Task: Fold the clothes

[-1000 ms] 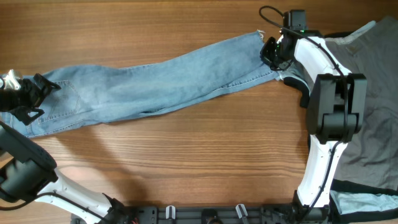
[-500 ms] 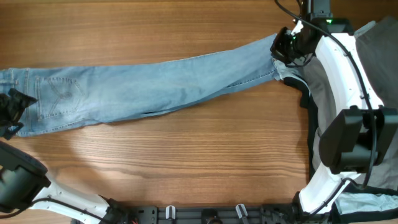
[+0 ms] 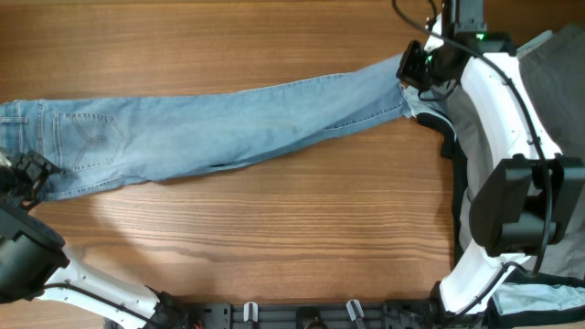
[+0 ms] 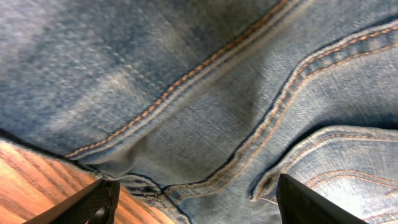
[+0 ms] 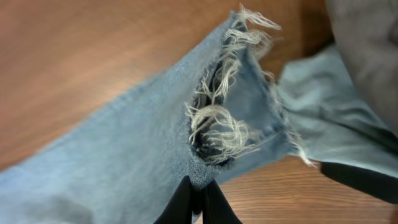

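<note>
The light-blue jeans (image 3: 228,119) lie stretched out across the table, waist and back pocket (image 3: 87,139) at the left, frayed hem at the right. My right gripper (image 3: 419,71) is shut on the jeans' leg end; in the right wrist view its fingertips (image 5: 198,198) pinch the denim just below the frayed hem (image 5: 219,127). My left gripper (image 3: 23,174) sits at the waist end. In the left wrist view it (image 4: 199,205) stands open, its fingers (image 4: 102,199) set wide on either side of the seamed denim (image 4: 205,106), close over the cloth.
A large grey garment (image 3: 548,174) lies at the right edge of the table, under the right arm. Pale-blue cloth (image 5: 323,118) lies beside the hem, and more shows at the bottom right corner (image 3: 539,297). Bare wood (image 3: 274,238) spreads in front of the jeans.
The right gripper lifted the hem and is still moving. The left gripper dropped back towards the waist's edge, and its jaws narrowed a little.
</note>
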### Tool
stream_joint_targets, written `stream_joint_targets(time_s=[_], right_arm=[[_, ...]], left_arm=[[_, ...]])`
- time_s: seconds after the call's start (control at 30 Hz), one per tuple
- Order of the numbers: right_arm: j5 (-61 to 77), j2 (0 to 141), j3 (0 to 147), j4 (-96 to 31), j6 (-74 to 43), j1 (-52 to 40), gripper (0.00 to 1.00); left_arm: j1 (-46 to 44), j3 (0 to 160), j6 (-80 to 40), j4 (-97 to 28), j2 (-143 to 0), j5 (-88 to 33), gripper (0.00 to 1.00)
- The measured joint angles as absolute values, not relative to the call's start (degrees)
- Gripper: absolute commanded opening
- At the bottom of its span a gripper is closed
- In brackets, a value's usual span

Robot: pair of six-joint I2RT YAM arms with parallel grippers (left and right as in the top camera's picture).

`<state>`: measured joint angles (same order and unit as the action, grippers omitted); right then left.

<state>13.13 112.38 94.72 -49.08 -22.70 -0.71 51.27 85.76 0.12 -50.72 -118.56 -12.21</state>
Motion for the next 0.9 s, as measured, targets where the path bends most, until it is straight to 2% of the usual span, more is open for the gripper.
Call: stream_joint_targets(time_s=[0.1,0.27,0.33,0.43,0.5,0.63,0.67,0.73,0.77,0.8,0.9], right_arm=[[15.7,112.7,88.1,-39.3,-21.1,-0.7,0.04],[36.6,112.6,92.1,-23.2,-24.2,-1.9,0.04],[38.7,110.1,94.9,-23.3,-23.3,-4.6,0.04],[32.7,105.9,96.6,-34.7,-20.3,-5.5,0.04],[25.7,106.8,95.5,-42.8,-17.1,-2.3,0.11],[20.7,115.5,89.6,-44.3,-13.8,1.8,0.61],[20.3,118.1,88.9,-44.6,-13.4,2.1,0.63],[19.8,122.0,88.5,-44.8,-13.0,2.2,0.63],[19.8,122.7,88.4,-45.3,-12.9,2.3,0.59],[19.6,122.8,88.4,-45.9,-12.9,2.4,0.4],[20.1,122.8,88.4,-47.1,-12.5,3.0,0.42]], left_arm=[[51.3,85.8,0.1,-50.7,-118.6,-11.8,0.81],[51.3,85.7,-0.3,-50.7,-118.6,-11.7,0.81],[51.3,85.7,-1.5,-50.5,-118.6,-11.7,0.81],[51.3,85.7,-2.5,-50.3,-118.6,-11.8,0.81],[51.3,85.7,-2.7,-50.3,-118.6,-11.8,0.8],[51.3,85.7,-2.7,-50.3,-118.6,-11.7,0.84],[51.3,85.7,-2.9,-50.3,-118.6,-11.8,0.86],[51.3,85.7,-2.9,-50.3,-118.6,-11.8,0.91],[51.3,85.7,-3.1,-50.3,-118.6,-11.8,0.91],[51.3,85.7,-3.2,-50.3,-118.6,-11.8,0.89],[51.3,85.7,-3.3,-51.7,-118.6,-16.5,0.88]])
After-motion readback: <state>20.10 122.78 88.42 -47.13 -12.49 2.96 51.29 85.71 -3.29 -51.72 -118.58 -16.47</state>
